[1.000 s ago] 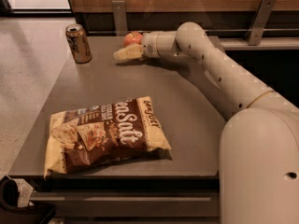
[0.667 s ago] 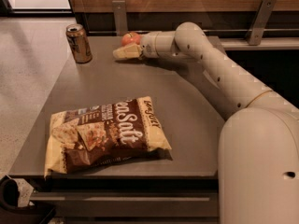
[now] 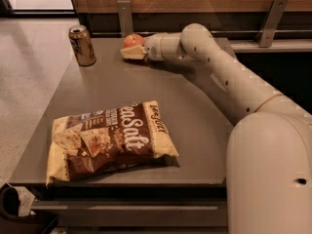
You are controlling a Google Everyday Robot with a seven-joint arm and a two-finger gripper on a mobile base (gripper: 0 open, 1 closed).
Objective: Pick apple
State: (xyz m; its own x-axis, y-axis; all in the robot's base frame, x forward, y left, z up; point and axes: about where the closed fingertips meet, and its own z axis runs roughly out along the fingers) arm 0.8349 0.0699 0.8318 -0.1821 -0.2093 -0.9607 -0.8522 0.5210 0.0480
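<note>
The apple (image 3: 132, 39) is small, round and red-orange. It sits on the grey table (image 3: 146, 87) near its far edge, in the middle. My gripper (image 3: 130, 48) reaches in from the right along the far edge and is right at the apple, with its pale tip just in front of and below the fruit. The lower part of the apple is hidden behind the gripper. The apple rests low, at about table height.
A brown-gold drink can (image 3: 82, 45) stands at the far left of the table. A brown and yellow chip bag (image 3: 109, 140) lies near the front left. A wooden wall with metal brackets (image 3: 125, 13) runs behind the table. My arm (image 3: 229, 77) crosses the right side.
</note>
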